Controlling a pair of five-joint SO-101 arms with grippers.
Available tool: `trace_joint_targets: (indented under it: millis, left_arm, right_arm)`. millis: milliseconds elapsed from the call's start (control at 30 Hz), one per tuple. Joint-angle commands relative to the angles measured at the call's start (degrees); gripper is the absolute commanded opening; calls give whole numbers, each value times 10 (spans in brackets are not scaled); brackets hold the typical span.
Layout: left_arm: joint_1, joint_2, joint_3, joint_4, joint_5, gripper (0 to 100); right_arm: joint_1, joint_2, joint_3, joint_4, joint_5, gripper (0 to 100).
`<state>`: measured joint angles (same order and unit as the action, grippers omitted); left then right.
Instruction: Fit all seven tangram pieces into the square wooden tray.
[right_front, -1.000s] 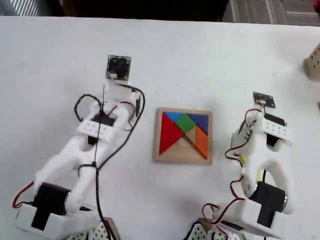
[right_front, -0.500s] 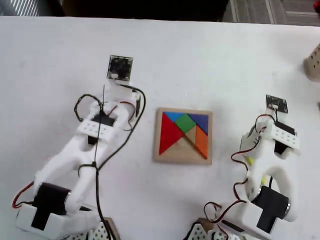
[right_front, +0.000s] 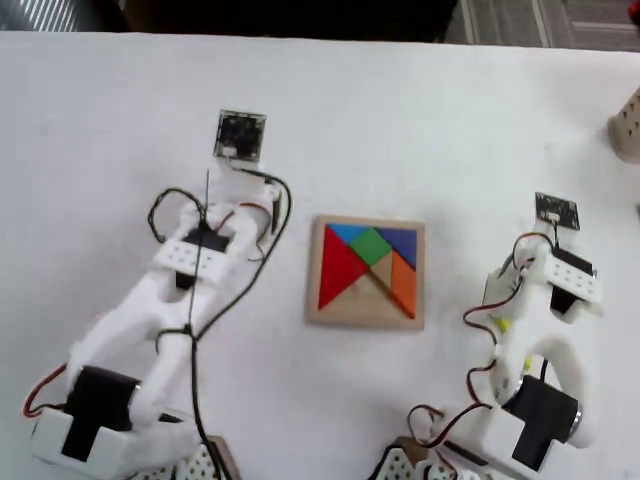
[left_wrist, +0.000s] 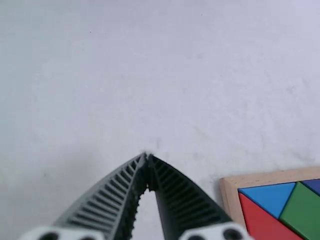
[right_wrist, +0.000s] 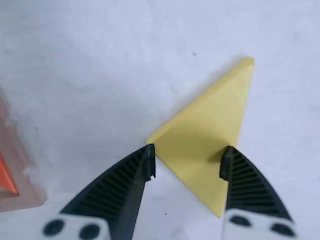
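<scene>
The square wooden tray (right_front: 366, 314) lies in the middle of the table and holds red (right_front: 340, 270), blue, green (right_front: 372, 245) and orange (right_front: 403, 282) pieces. A yellow triangle (right_wrist: 210, 135) lies flat on the white table to the right of the tray. My right gripper (right_wrist: 187, 161) is open just above it, one fingertip (right_wrist: 148, 162) at the triangle's corner and the other over its face. My left gripper (left_wrist: 147, 159) is shut and empty over bare table, left of the tray's corner (left_wrist: 228, 189). The left arm (right_front: 200, 250) stands left of the tray, the right arm (right_front: 550, 285) to its right.
The tray's edge (right_wrist: 15, 175) with an orange piece lies near the yellow triangle. A pale wooden object (right_front: 626, 125) stands at the far right edge. Both arm bases sit along the near edge. Cables loop around the left arm.
The right arm has swung to the right, away from the tray, and drawn back toward the near edge. The left arm and the tray have not moved.
</scene>
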<state>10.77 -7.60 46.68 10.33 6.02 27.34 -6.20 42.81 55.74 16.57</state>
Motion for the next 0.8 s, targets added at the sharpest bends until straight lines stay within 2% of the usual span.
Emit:
trace_joint_targets:
  millis: [0, 200, 633, 767]
  left_arm:
    - [8, -3, -33, 2, -7, 24]
    - [8, -5, -37, 22, -7, 24]
    - [8, -4, -37, 21, -7, 24]
    - [8, -4, -36, 21, -7, 24]
  right_arm:
    - [7, 36, -25, 0, 10, 214]
    - [15, 55, -33, 7, 38, 215]
    - [-15, 60, -34, 47, 185, 269]
    - [2, 60, -33, 44, 193, 269]
